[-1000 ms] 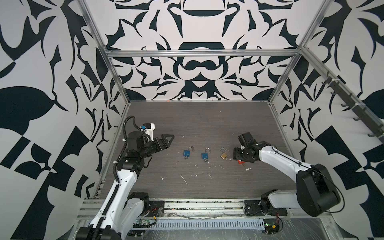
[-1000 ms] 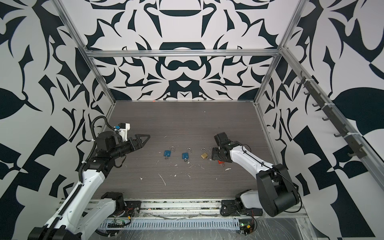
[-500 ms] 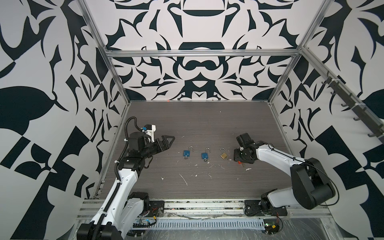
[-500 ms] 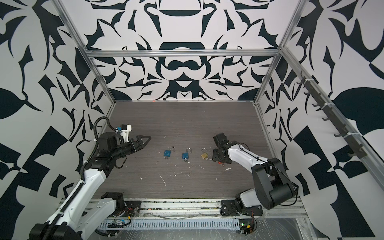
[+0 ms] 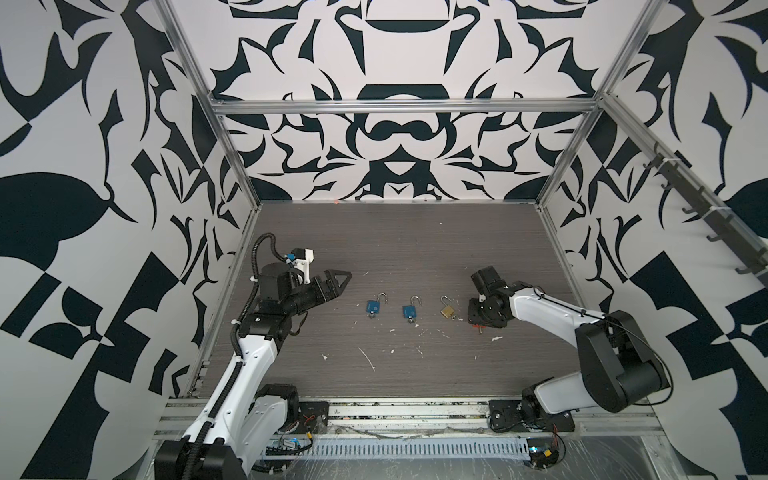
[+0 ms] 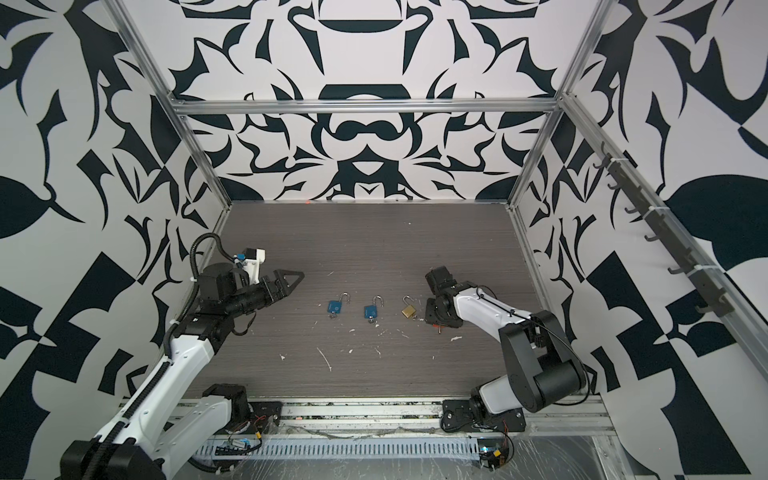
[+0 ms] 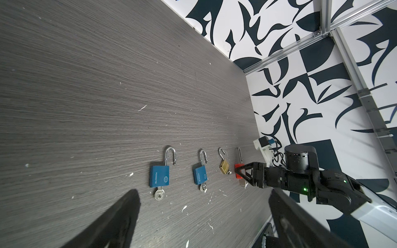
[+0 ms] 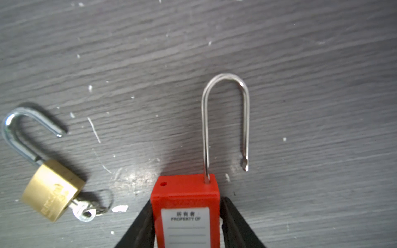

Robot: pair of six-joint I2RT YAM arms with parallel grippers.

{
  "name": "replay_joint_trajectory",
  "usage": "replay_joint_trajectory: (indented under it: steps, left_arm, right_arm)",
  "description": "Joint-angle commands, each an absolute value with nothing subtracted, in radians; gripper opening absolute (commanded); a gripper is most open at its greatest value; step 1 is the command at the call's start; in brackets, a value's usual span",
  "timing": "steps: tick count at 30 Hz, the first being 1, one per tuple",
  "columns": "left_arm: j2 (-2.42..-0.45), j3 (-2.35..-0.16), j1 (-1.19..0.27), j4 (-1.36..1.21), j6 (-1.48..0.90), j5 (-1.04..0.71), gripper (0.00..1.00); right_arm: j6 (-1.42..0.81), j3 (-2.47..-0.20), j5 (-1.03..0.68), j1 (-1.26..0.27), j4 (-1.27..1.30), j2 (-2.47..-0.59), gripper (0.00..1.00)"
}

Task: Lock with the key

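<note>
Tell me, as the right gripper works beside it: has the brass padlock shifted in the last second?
No. In both top views the brass padlock lies where it was, same gap to the white flecks on the table.

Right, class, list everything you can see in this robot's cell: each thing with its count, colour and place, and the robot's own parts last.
blue padlocks: two, blue, mid-table, shackles open.
brass padlock: one, gold, right of the blue pair, shackle open.
red padlock: one, red with white label, rightmost, shackle open.
keys: three visible, silver, one in each blue and brass padlock.
white scraps: many, white, scattered over the table.
table: one, grey wood grain.
hook rail: one, dark, right wall.
left gripper: one, black, open, left of the padlocks.
right gripper: one, black, jaws flanking the red padlock's body; grip unclear.
</note>
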State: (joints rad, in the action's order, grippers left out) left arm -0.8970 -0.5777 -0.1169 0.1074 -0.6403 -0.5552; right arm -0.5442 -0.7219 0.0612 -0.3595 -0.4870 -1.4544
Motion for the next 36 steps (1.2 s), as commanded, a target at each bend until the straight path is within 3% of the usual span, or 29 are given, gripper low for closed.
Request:
replay_joint_trajectory:
  steps: [1,11,14,19,22,25,31,36]
  left_arm:
    - [-0.881,-0.551,-0.121,0.095,-0.652,-0.564,0.98]
    - [-0.876,-0.522,-0.123,0.088,-0.655,-0.556,0.96]
    - [-0.897,-0.526,-0.123,0.084,-0.664,-0.543,0.94]
    - [-0.913,-0.541,-0.132,0.097,-0.666,-0.492,0.97]
    - [-0.918,-0.573,-0.136,0.124,-0.660,-0.516,0.98]
    - [-0.938,-0.607,-0.158,0.140,-0.667,-0.536,0.97]
    - [-0.957,-0.642,-0.252,0.101,-0.693,-0.541,0.96]
    - [-0.934,-0.635,-0.261,0.025,-0.745,-0.542,0.97]
  right_arm:
    - [-0.558,-0.714,0.063,-0.362,-0.481,-1.452,0.50]
    - [-0.556,-0.718,0.076,-0.392,-0.486,-1.465,0.45]
    - [-0.552,-0.737,0.096,-0.407,-0.503,-1.465,0.37]
    - [-0.522,-0.771,0.182,-0.484,-0.528,-1.337,0.00]
    - [-0.464,-0.854,0.203,-0.534,-0.569,-1.250,0.00]
    - [-0.360,-0.955,0.072,-0.597,-0.584,-1.231,0.00]
    - [-0.163,-1.186,-0.052,-0.815,-0.627,-1.337,0.00]
    - [-0.096,-1.326,-0.093,-0.909,-0.625,-1.408,0.00]
